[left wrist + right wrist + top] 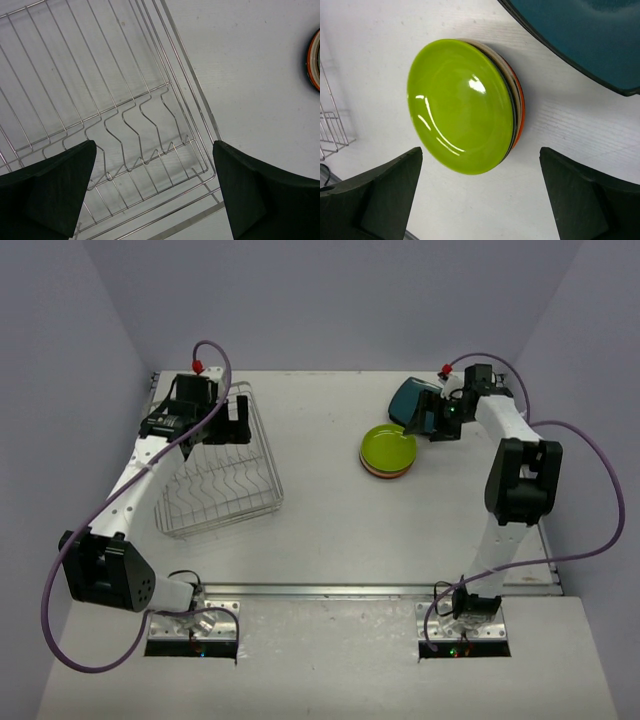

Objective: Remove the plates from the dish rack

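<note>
The dish rack [222, 483], a silver wire basket with wavy dividers, stands at the left and holds no plates; its bare wires fill the left wrist view [100, 100]. My left gripper [232, 425] is open and empty above the rack's far end [154, 145]. A stack of plates with a lime green plate [388, 448] on top sits right of centre. A dark teal plate [408, 400] lies just behind the stack. My right gripper [430, 423] is open and empty above the stack's far edge [481, 150]. The right wrist view shows the green plate [460, 105] and the teal plate [580, 35].
An orange plate rim shows under the stack [521, 115], and the stack's edge shows at the right of the left wrist view [315, 60]. A corner of the rack [330, 125] is at the left of the right wrist view. Purple walls enclose the table [320, 540].
</note>
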